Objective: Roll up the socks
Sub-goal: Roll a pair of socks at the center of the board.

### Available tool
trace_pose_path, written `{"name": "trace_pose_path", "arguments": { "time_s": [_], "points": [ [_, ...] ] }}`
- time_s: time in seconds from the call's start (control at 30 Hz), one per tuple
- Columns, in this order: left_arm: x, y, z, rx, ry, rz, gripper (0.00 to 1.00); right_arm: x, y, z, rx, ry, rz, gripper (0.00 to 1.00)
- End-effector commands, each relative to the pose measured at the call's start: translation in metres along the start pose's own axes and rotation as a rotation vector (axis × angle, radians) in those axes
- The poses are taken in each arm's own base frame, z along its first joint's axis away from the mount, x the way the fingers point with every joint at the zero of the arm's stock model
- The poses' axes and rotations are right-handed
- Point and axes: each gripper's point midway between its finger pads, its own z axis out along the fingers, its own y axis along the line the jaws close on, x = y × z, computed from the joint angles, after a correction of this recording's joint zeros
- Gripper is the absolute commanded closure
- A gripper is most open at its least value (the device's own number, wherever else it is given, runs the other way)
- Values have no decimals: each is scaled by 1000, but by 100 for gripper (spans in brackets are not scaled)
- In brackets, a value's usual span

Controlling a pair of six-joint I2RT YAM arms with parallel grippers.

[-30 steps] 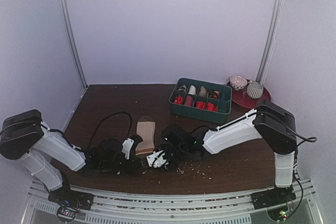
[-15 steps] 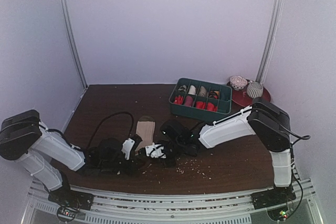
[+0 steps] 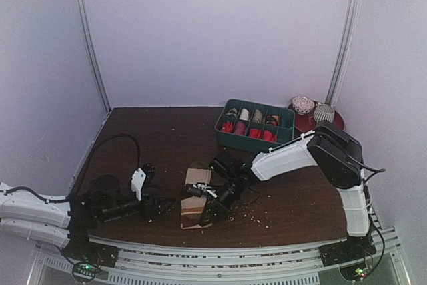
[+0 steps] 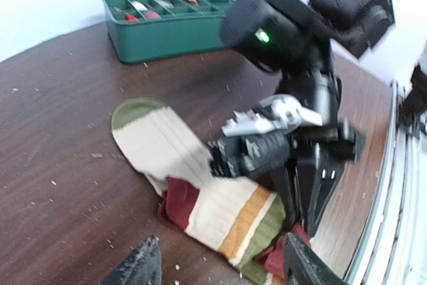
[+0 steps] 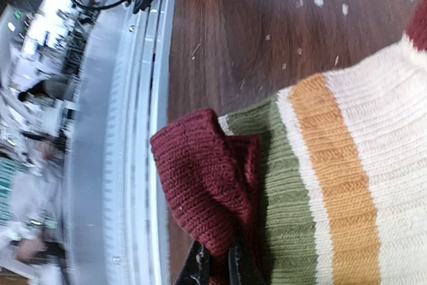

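Striped sock: flat on the dark table, near the front edge, about midway between the two arms. It lies lengthwise, with the green toe toward the back wall and the maroon cuff toward the front rail. Bands from the cuff inward run maroon, green, orange, then cream, with a maroon heel patch further up. A matching striped sock lies under it; I cannot find the plain dark one in any view.

Right gripper: fingers pinched together on the cuff's edge, with fabric bunched into a fold between them. The arm reaches in from the right and angles down over the sock's near end. Judgement: the cuff is a sensible place to grip for the start of a roll, since that end gets turned over and wound toward the toe. The bunching suggests the first fold is only beginning. The rest of the sock lies unrolled.

Left gripper: low over the table just left of the sock, fingers wide apart with nothing between them, aimed across the sock's cuff half. Judgement: from here it could pin the fabric while the other arm turns the cuff, or simply keep out of the way.

Outward: a green tray with divided compartments sits at the back right, well apart from the sock. It is likely where a finished roll goes. Pale lint flecks are scattered on the wood beside the sock.
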Motion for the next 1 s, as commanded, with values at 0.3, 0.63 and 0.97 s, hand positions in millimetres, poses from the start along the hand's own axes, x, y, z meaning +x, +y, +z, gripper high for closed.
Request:
{"name": "trace_pose_path", "arguments": {
  "time_s": [0.3, 0.63, 0.97],
  "points": [
    [35, -64, 41, 258, 111, 167, 42, 85, -55, 15, -2, 205, 562, 100],
    [42, -66, 51, 262, 139, 177, 44, 82, -62, 14, 14, 182, 571, 100],
    [-7, -47, 9, 160, -27, 190, 35, 83, -66, 14, 36, 178, 579, 100]
  ]
}}
